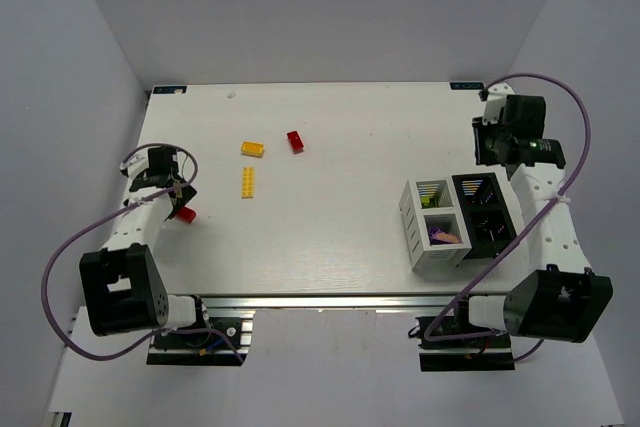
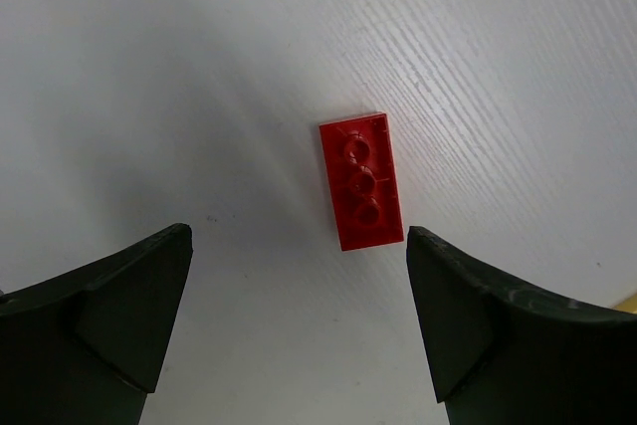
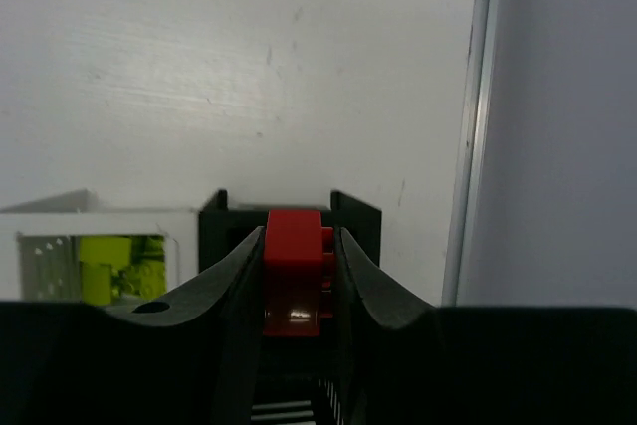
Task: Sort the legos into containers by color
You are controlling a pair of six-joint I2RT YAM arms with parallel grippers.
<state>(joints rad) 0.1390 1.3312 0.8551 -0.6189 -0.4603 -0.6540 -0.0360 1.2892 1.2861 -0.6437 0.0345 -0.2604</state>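
My left gripper (image 1: 178, 199) is open over the table's left side. A red lego (image 2: 362, 181) lies flat just ahead of its fingertips and between their lines; it also shows in the top view (image 1: 186, 214). My right gripper (image 3: 297, 281) is shut on another red lego (image 3: 294, 271), held above the far black compartment (image 3: 353, 218) of the containers (image 1: 412, 219). In the top view the right gripper (image 1: 497, 149) is just behind the containers. The far white compartment holds lime green pieces (image 3: 119, 266). The near white one holds a purple piece (image 1: 440, 234).
Two yellow-orange legos (image 1: 252, 148) (image 1: 247, 182) and a third red lego (image 1: 295, 140) lie loose at the table's middle left. The table's right edge (image 3: 468, 146) and a grey wall run close beside my right gripper.
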